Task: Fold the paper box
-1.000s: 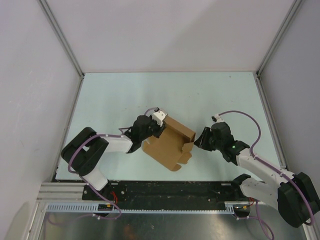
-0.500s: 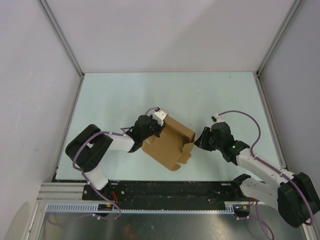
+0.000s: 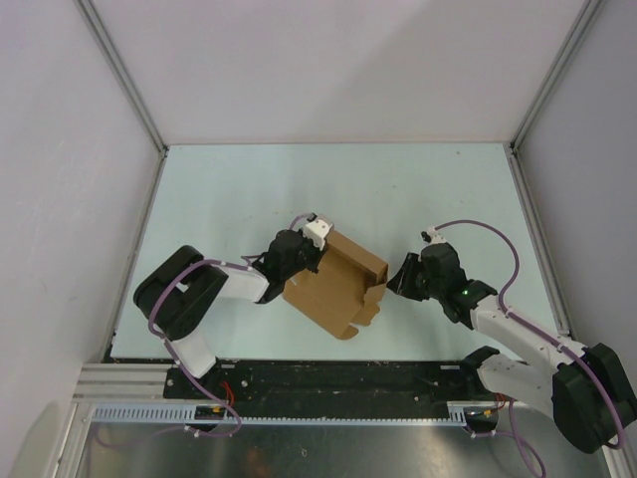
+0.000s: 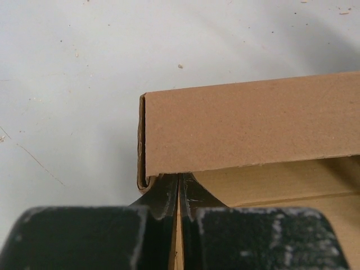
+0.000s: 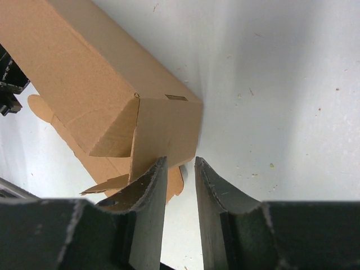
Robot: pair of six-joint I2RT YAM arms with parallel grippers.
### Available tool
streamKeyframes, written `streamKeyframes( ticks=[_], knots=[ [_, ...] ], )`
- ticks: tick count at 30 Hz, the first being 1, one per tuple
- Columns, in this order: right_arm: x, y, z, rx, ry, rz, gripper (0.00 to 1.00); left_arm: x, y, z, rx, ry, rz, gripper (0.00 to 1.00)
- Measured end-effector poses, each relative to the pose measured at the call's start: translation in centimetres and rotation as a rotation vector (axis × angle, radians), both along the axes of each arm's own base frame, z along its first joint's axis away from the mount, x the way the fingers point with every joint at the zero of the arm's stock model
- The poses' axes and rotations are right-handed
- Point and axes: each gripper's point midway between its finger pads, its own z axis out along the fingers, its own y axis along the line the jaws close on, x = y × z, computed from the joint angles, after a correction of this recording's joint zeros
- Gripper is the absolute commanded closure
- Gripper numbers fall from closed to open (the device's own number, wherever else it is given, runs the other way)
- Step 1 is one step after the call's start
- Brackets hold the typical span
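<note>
- While the paper box (image 3: 336,287) lies on the table (image 3: 418,189), its wall is pinched by the left gripper (image 4: 179,185).
- The right gripper (image 5: 180,169) is set narrowly apart beside its end flap.

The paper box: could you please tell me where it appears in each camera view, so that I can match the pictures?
Top external: the paper box lies at the centre, slightly low in the picture.
Left wrist: the paper box fills the middle and right, one wall upright.
Right wrist: the paper box fills the upper left, reaching down to the centre.
Shared landmark: the pale table around the box shows in all three.
</note>
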Motion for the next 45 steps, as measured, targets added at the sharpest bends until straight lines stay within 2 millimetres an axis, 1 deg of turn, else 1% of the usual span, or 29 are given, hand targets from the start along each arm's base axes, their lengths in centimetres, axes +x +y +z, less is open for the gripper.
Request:
streamKeyframes(
  ticks=[2, 13, 21, 27, 28, 29, 30, 33, 37, 45],
  knots=[
    [0.0, 0.0, 0.0, 0.001, 0.001, 0.000, 0.68, 0.0, -0.1, 0.1, -0.008, 0.002, 0.000, 1.00],
    [-0.1, 0.1, 0.0, 0.004, 0.004, 0.005, 0.68, -0.4, -0.3, 0.1, -0.062, 0.050, 0.023, 1.00],
    [-0.2, 0.2, 0.0, 0.007, 0.006, 0.010, 0.68, -1.2, 0.6, -0.6, -0.095, 0.102, 0.076, 1.00],
    [-0.5, 0.1, -0.2, 0.001, 0.020, 0.013, 0.68, -1.7, 1.9, -0.7, -0.109, 0.117, 0.138, 1.00],
    [-0.6, 0.0, -0.2, 0.000, 0.023, 0.014, 0.68, -1.8, 1.9, -0.8, -0.109, 0.118, 0.141, 0.99],
    [-0.7, 0.0, -0.3, -0.002, 0.026, 0.016, 0.68, -1.8, 2.0, -0.8, -0.110, 0.119, 0.145, 0.93],
    [-0.8, 0.1, -0.3, -0.003, 0.029, 0.018, 0.68, -1.8, 2.0, -0.7, -0.110, 0.118, 0.149, 0.78],
    [-1.0, 0.1, -0.3, -0.005, 0.032, 0.022, 0.67, -1.6, 2.2, -0.7, -0.102, 0.110, 0.157, 0.69],
    [-1.1, 0.1, -0.2, -0.004, 0.029, 0.023, 0.67, -1.6, 2.2, -0.7, -0.091, 0.100, 0.152, 0.63],
    [-1.1, 0.1, -0.2, -0.005, 0.030, 0.025, 0.67, -1.5, 2.2, -0.6, -0.077, 0.085, 0.143, 0.61]
  ],
)
